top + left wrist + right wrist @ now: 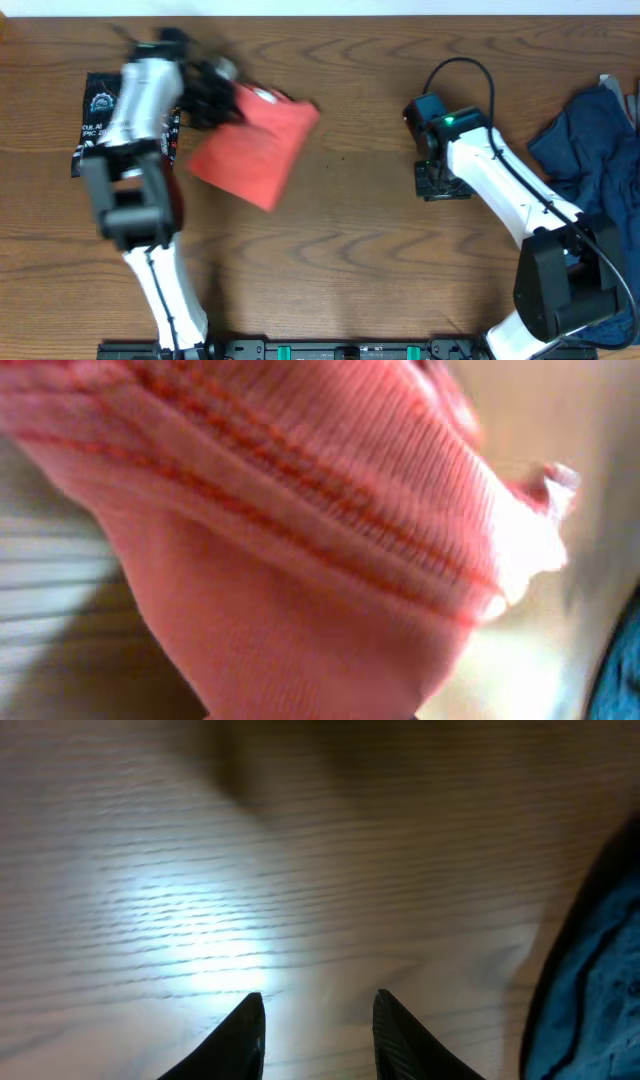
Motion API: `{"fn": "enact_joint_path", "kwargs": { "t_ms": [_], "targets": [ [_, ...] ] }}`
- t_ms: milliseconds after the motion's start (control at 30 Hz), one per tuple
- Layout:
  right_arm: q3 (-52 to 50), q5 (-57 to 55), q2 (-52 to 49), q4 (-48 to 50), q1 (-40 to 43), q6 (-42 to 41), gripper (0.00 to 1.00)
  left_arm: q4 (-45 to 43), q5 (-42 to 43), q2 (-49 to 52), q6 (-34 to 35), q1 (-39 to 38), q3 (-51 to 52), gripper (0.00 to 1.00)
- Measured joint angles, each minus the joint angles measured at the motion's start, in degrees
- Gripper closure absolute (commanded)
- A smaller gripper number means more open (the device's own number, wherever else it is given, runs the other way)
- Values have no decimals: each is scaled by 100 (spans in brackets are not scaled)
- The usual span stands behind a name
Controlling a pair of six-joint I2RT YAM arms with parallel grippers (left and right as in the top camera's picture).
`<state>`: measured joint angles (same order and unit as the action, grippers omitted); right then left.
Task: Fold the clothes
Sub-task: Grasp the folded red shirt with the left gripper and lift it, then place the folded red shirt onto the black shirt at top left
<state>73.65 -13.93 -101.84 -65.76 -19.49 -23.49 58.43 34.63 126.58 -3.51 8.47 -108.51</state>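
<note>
Orange-red shirt (255, 150): folded, ribbed stitched hem, toward the worktop's (350, 240) far-left corner.
Left pincer (213, 93): clamped on its edge.
Right pincer (318, 1035): parted, empty.
Navy shirt (590, 150): crumpled, right edge.

Orange-red T-shirt (300, 560): filling most of the view, sitting very close to the lens and blurring.
Fabric: showing a fine ribbed knit, with rows of darker stitching (330, 530) running diagonally from upper left to lower right.
Bench (520, 410): peeking out, pale and unfocused, at the upper right.
Blue patch (625, 670): showing at the lower right edge, too blurred to identify.
</note>
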Motion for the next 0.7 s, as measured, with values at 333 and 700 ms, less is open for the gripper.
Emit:
{"fn": "enact_joint_path", "kwargs": {
  "t_ms": [333,700],
  "targets": [
    [0,-4,0,-17,83,-24,66,-1191,-262,-960,269,1722,-157,2],
    [0,0,0,-63,83,-24,65,-1056,-688,-890,734,2511,-155,2]
  ]
}}
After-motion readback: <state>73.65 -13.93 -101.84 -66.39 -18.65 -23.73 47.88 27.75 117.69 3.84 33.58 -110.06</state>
